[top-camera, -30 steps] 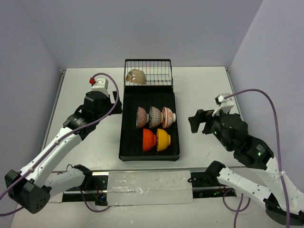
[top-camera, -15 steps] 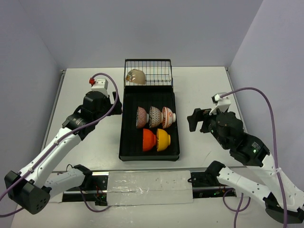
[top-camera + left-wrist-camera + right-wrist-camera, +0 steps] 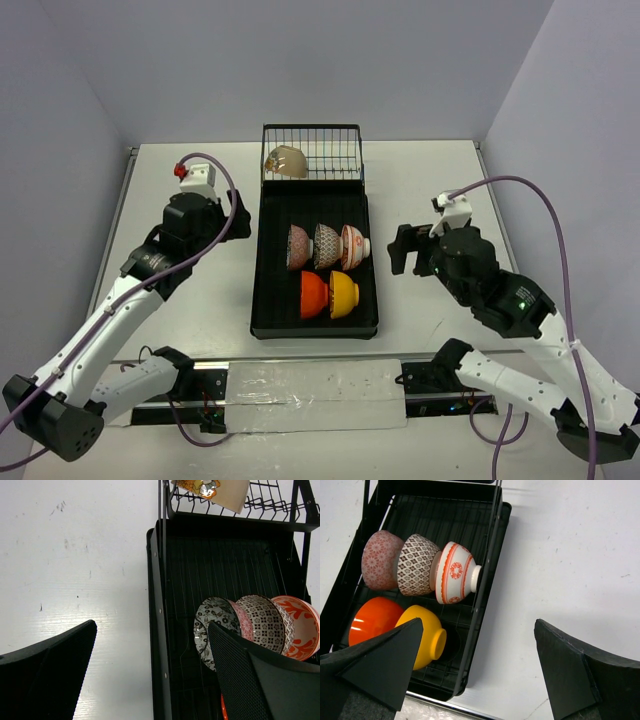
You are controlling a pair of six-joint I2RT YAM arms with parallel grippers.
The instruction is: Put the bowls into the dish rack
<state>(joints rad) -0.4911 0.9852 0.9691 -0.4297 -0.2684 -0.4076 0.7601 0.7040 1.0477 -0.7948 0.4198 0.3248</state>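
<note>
The dish rack (image 3: pixel 266 300) lies mid-table, its wire basket (image 3: pixel 335 150) at the far end. Three patterned bowls (image 3: pixel 327 246) stand on edge in a row across the tray. In front of them lie a red-orange bowl (image 3: pixel 314 295) and a yellow bowl (image 3: pixel 344 294). A beige bowl (image 3: pixel 287 161) leans inside the basket. My left gripper (image 3: pixel 243 218) hangs open beside the rack's left rim (image 3: pixel 155 605), holding nothing. My right gripper (image 3: pixel 402 250) is open over bare table right of the rack's rim (image 3: pixel 485 595). The right wrist view shows the red-on-white bowl (image 3: pixel 452 572) and the yellow bowl (image 3: pixel 422 630).
White table (image 3: pixel 430 190) spreads on both sides of the rack, closed in by grey walls at the left, back and right. A taped rail (image 3: pixel 315 385) runs along the near edge between the arm bases. Purple cables loop over both arms.
The left arm has drawn a little left, away from the rack. The right arm has shifted slightly left and farther back, nearer the rack. Both grippers stay open; no bowl has moved.
</note>
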